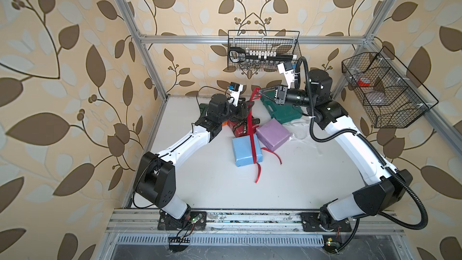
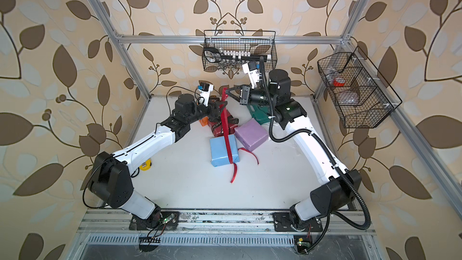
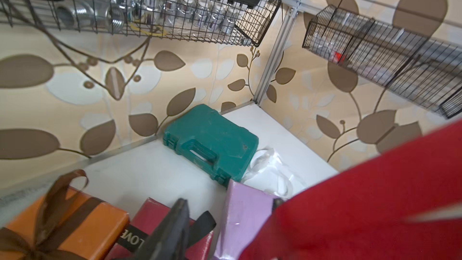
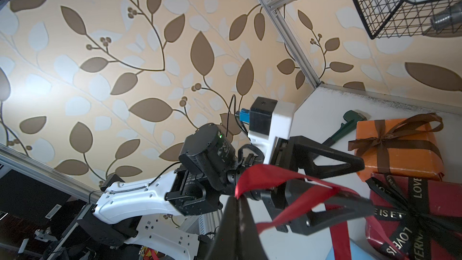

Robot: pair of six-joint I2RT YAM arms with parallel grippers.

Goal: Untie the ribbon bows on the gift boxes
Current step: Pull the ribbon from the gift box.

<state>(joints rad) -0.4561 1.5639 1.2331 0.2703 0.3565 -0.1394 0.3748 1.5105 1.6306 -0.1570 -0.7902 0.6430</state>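
A red ribbon runs taut from the light blue gift box up to my right gripper, which is shut on it high above the boxes. The ribbon's loose ends lie on the table beside the blue box. My left gripper stands with its jaws apart and the red ribbon passing between them. Below it sit the dark red box with its black lettered bow and the orange box with its brown bow, both tied. The lilac box carries no ribbon; a white ribbon lies loose to the right of it.
A green tool case lies at the back right, partly under my right arm. Wire baskets hang on the back frame and the right frame. A green wrench lies behind the orange box. A yellow object peeks from under my left arm.
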